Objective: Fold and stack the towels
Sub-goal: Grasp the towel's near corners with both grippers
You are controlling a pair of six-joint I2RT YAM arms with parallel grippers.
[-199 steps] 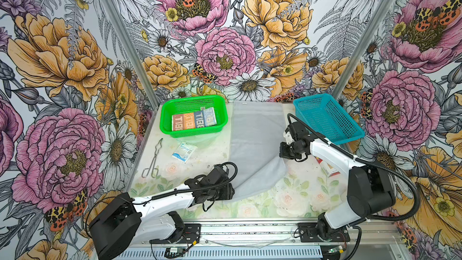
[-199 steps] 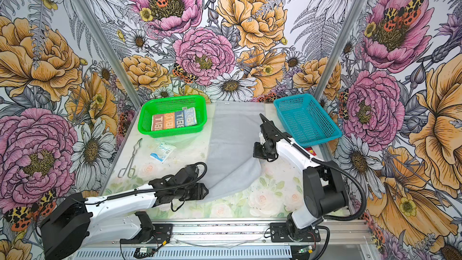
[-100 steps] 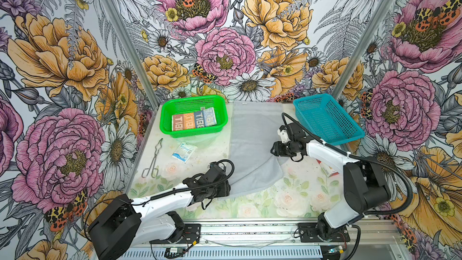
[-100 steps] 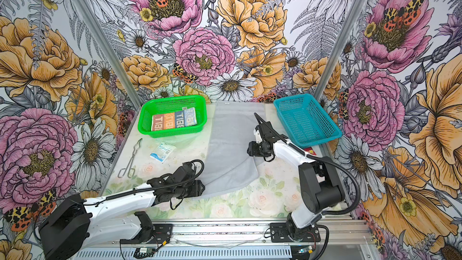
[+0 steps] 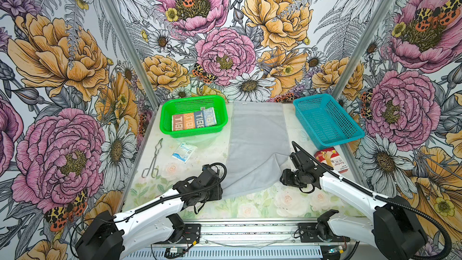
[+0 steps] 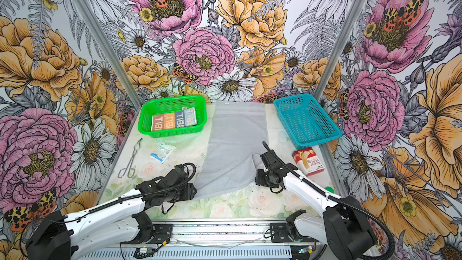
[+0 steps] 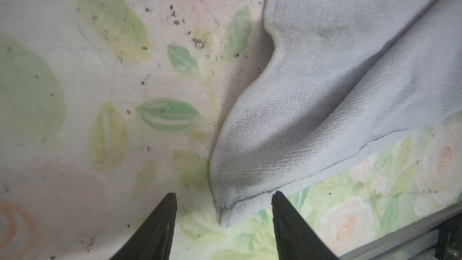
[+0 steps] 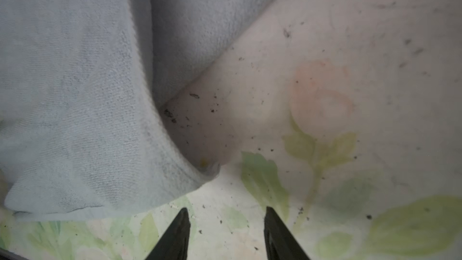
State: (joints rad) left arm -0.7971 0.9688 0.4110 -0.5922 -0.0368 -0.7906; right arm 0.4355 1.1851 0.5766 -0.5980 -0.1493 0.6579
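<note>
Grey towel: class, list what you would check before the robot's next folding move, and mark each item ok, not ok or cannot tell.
1. Left hand open: ok.
2. Grey towel corner between left hand's fingers: ok.
3. Right hand open: ok.
4. Towel corner between right hand's fingers: not ok, only bare table there.
5. Towel lying flat: not ok, its near right corner is rumpled.
6. Lettered towel folded in green basket: ok.
</note>
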